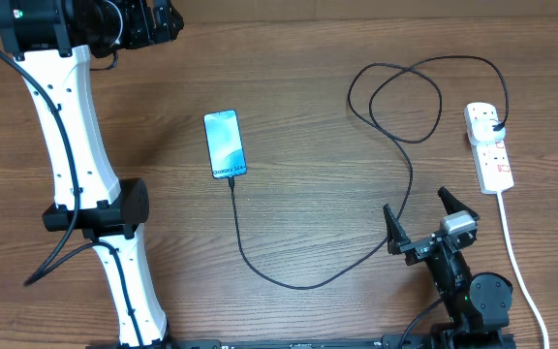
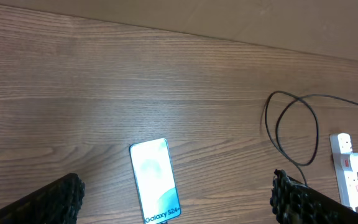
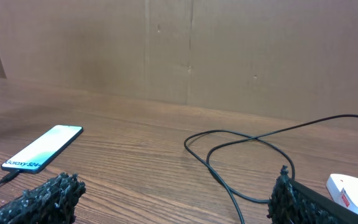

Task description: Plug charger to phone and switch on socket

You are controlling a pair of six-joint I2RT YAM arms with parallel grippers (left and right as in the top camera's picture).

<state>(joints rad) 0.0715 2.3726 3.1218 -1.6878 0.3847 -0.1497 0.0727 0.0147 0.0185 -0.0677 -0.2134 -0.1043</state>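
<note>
Phone (image 1: 225, 144) lies mid-frame overhead, the limp charger (image 1: 298, 283) meeting its lower edge and looping to the socket (image 1: 493, 155) at right, with my right end effector (image 1: 415, 202) gaping wide at lower right. Left wrist: my left end effector (image 2: 178, 185) is spread wide above the phone. Right wrist: the socket sits at lower right, light and likely to slide, so I'd press its red switch (image 3: 344, 198) straight down.

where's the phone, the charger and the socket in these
phone (image 1: 225, 143): overhead view, middle of its lit screen
charger (image 1: 493, 125): overhead view, its black plug end at the strip
socket (image 1: 495, 163): overhead view, white body by the red markings
</note>
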